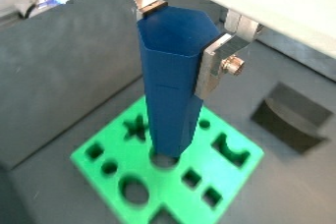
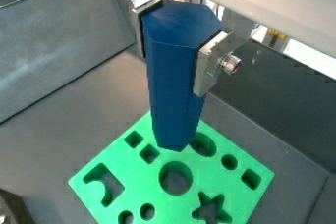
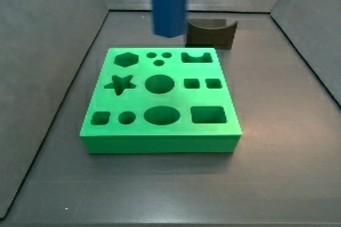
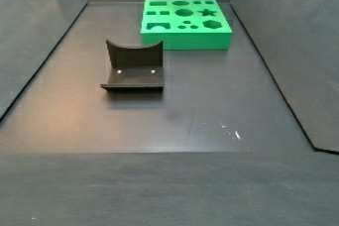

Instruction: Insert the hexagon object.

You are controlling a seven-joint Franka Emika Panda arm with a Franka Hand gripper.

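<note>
My gripper (image 1: 182,31) is shut on the top of the hexagon object (image 1: 171,81), a tall blue faceted bar that hangs upright. Both wrist views show a silver finger (image 2: 210,61) on each of two opposite sides of the bar (image 2: 174,90). The bar's lower end is over the green block with shaped holes (image 1: 116,161), near its round holes. In a side view the bar (image 3: 168,2) hangs above the block's far edge (image 3: 160,143), with a gap below it. The gripper and the bar are out of the side view that shows the green block (image 4: 185,40) at the back.
The dark grey fixture with a curved notch (image 4: 133,66) stands on the dark floor apart from the green block, and shows behind the block in a side view (image 3: 210,32) and in a wrist view (image 1: 292,115). Grey walls enclose the floor.
</note>
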